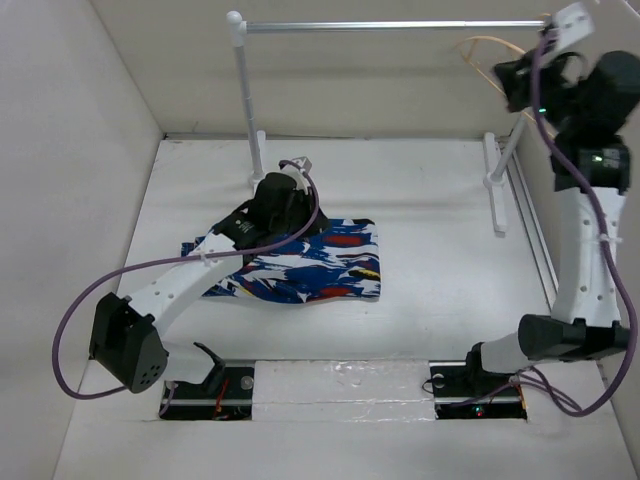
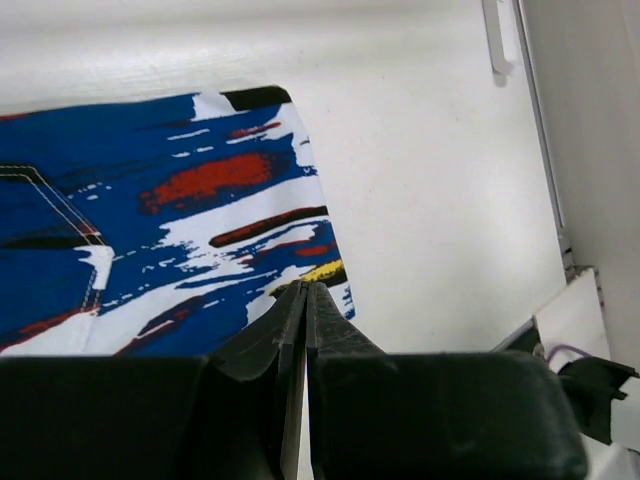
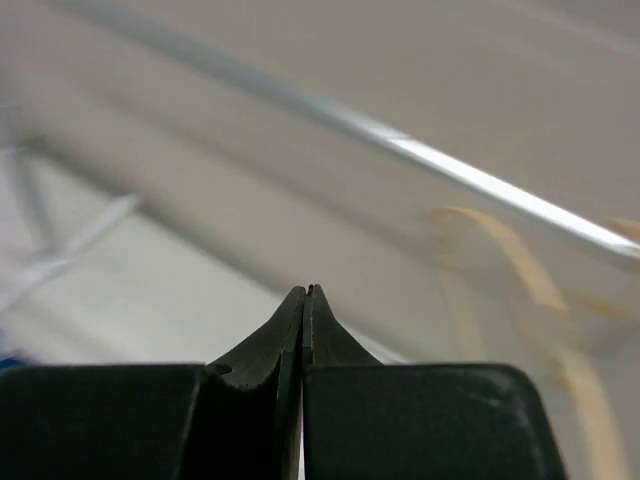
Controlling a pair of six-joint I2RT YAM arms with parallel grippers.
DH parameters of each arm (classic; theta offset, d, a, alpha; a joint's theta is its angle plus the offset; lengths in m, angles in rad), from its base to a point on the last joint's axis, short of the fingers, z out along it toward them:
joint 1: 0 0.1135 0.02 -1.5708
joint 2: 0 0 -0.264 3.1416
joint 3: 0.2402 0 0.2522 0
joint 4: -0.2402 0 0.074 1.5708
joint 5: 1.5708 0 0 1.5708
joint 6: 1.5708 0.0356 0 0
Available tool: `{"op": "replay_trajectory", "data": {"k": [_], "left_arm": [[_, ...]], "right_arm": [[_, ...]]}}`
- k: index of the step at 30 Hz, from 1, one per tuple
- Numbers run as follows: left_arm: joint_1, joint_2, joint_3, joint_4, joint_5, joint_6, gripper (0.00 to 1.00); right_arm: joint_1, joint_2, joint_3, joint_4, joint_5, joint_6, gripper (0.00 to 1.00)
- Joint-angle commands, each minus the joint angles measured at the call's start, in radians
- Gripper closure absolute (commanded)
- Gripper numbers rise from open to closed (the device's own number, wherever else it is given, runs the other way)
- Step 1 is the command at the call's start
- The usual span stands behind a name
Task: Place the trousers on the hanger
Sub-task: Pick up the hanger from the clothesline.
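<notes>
The trousers (image 1: 310, 265), folded flat with a blue, white and red print, lie on the table left of centre; they also fill the left of the left wrist view (image 2: 160, 240). My left gripper (image 1: 300, 215) is shut and empty, hovering over their far edge, its tips (image 2: 305, 290) above the printed fabric near its right border. The light-tan hanger (image 1: 485, 60) hangs at the right end of the silver rail (image 1: 390, 25); it shows blurred in the right wrist view (image 3: 530, 280). My right gripper (image 1: 510, 85) is raised, shut and empty, close to the hanger.
The rail stands on two white posts (image 1: 248, 100) with feet on the table; the right post (image 1: 495, 180) leans toward a metal track (image 1: 535, 235) along the right wall. White walls enclose the table on the left, back and right.
</notes>
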Motion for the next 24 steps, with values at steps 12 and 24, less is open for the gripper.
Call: {"op": "replay_trajectory", "data": {"k": [12, 24], "left_arm": [[-0.010, -0.107, -0.053, -0.030, -0.006, 0.151, 1.00], [-0.019, -0.104, -0.089, -0.035, 0.031, 0.164, 1.00]], "right_arm": [[-0.439, 0.247, 0.299, -0.197, 0.045, -0.136, 0.15], [-0.472, 0.348, 0.233, -0.108, -0.184, -0.093, 0.19]]}}
